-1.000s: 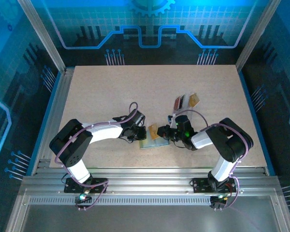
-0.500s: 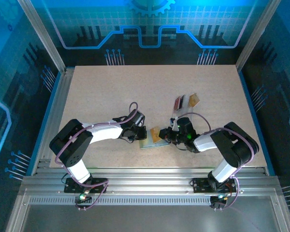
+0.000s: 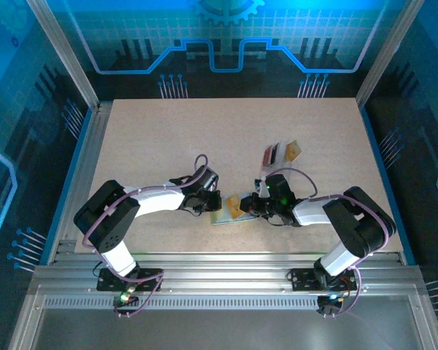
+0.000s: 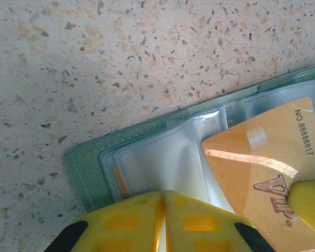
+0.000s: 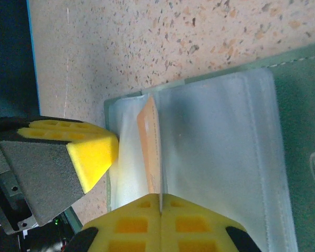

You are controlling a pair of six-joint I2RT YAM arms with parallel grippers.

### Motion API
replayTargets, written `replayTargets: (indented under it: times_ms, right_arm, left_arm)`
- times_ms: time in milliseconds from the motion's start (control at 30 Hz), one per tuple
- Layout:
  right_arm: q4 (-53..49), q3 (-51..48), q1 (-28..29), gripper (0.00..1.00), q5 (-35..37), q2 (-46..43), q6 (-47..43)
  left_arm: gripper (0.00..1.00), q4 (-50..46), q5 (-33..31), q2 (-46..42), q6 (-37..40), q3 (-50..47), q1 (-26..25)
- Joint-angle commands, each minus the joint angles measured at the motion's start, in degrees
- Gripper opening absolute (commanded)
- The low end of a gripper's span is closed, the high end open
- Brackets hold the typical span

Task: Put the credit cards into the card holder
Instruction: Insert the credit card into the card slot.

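Observation:
The grey-green card holder [image 3: 224, 216] lies open on the table between both arms, its pale lining [image 4: 173, 157] facing up. My left gripper [image 4: 163, 193] is shut on a clear sleeve of that lining, pinching it at the holder's [image 4: 86, 170] left side. My right gripper [image 5: 160, 196] is shut on an orange-gold credit card [image 5: 150, 149], held on edge with its far end at the sleeve's mouth. The same card [image 4: 262, 163] shows its printed face beside the lining [image 5: 215, 142]. In the top view the card [image 3: 238, 203] stands between left gripper [image 3: 213, 203] and right gripper [image 3: 251, 207].
Behind the right gripper more cards lie on the table: a red and a dark one [image 3: 272, 153] side by side and a tan one [image 3: 294, 150]. The table's near edge and metal rails [image 3: 219, 262] run just in front of the holder.
The right arm's elbow has swung out to the right and the gripper has brought the orange-gold card a little toward the table's near edge, no lower. The left gripper has stayed put.

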Motion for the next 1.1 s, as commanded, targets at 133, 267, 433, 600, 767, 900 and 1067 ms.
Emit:
replayTargets:
  times_ms: [133,267,433,600,767,900,1067]
  right_arm:
    - [-16.07,0.03,-1.23,0.0,-2.16,-2.78,-5.67]
    - [-18.03,0.6,-1.35,0.0,-2.71,-2.97,-6.6]
    - [-19.59,1.02,-1.44,0.0,-4.0,-2.83,-7.71]
    - [-22.46,1.04,-1.43,0.0,-4.17,-3.81,-8.62]
    - [-25.79,0.56,-1.43,0.0,-4.38,-6.05,-9.82]
    - [-26.72,1.55,-1.6,0.0,-4.83,-6.03,-10.69]
    - [-27.02,2.57,-1.53,0.0,-5.6,-5.11,-11.01]
  left_arm:
    - [0.11,-7.18,-1.18,3.29,-0.64,-4.09,-0.08]
    - [0.11,-7.01,-1.17,3.2,-0.65,-4.18,-0.08]
    - [0.11,-6.99,-1.16,3.27,-0.65,-4.17,-0.08]
    - [0.11,-6.91,-1.17,3.61,-0.74,-4.26,-0.04]
    - [0.11,-6.98,-1.08,3.88,-0.58,-3.93,-0.08]
    - [0.11,-6.98,-1.0,4.28,-0.48,-3.48,-0.06]
    - [0.11,-6.94,-1.0,4.07,-0.65,-3.73,-0.08]
